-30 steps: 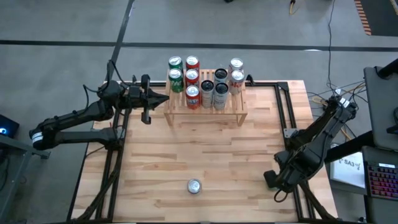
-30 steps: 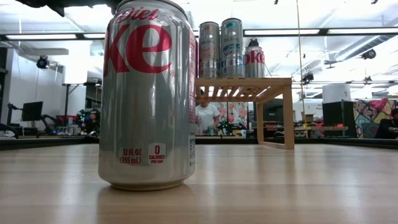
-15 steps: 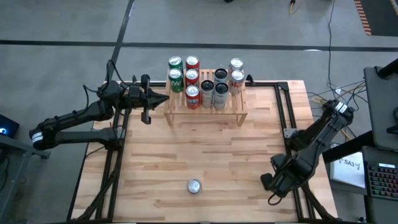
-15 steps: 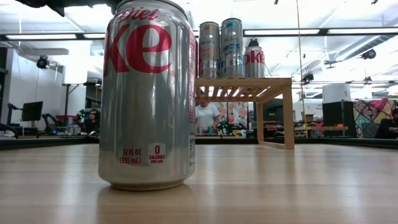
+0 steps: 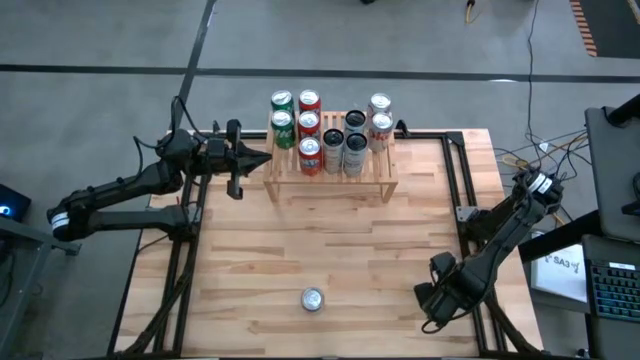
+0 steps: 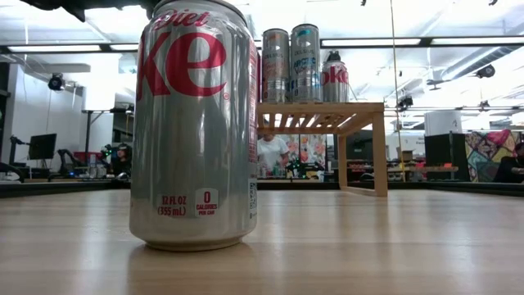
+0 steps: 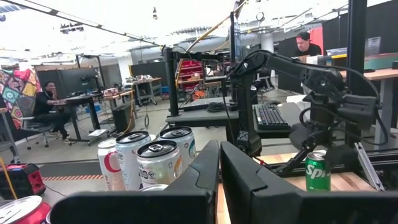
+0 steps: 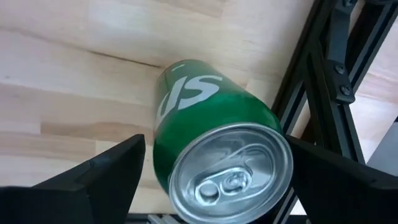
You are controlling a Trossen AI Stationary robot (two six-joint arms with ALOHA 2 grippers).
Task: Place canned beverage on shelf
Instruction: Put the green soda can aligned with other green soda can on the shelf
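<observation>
Cans [image 5: 327, 132] were seen in the high view crowded on the shelf [image 5: 330, 186] at the table's far edge, some standing at its rear edge, while a lone silver can [image 5: 313, 298] stood near the front edge and the right gripper [image 5: 432, 303] hung low at the table's right front corner, over the dark frame; the left gripper [image 5: 262, 157] was parked just beside the shelf's left end, its fingers pressed together on nothing. Close to the lens in the low view, the silver diet cola can [image 6: 196, 123] was shown upright on the wood, with the shelf [image 6: 323, 117] and three cans on it well behind; only the left gripper's dark underside was visible there, at the top left edge. From the left wrist view, the left arm's closed fingers [image 7: 245, 180] were seen pointing past the shelved cans toward a green can [image 7: 318, 170] standing by the far arm. In the right wrist view, that green can [image 8: 214, 140] was framed from above between the right gripper's widely spread fingers [image 8: 106, 171], not yet gripped, close to the table frame [image 8: 323, 81]. A good grasp was judged to call for a centred descent around the can's body, clear of the frame, before the jaws were closed.
</observation>
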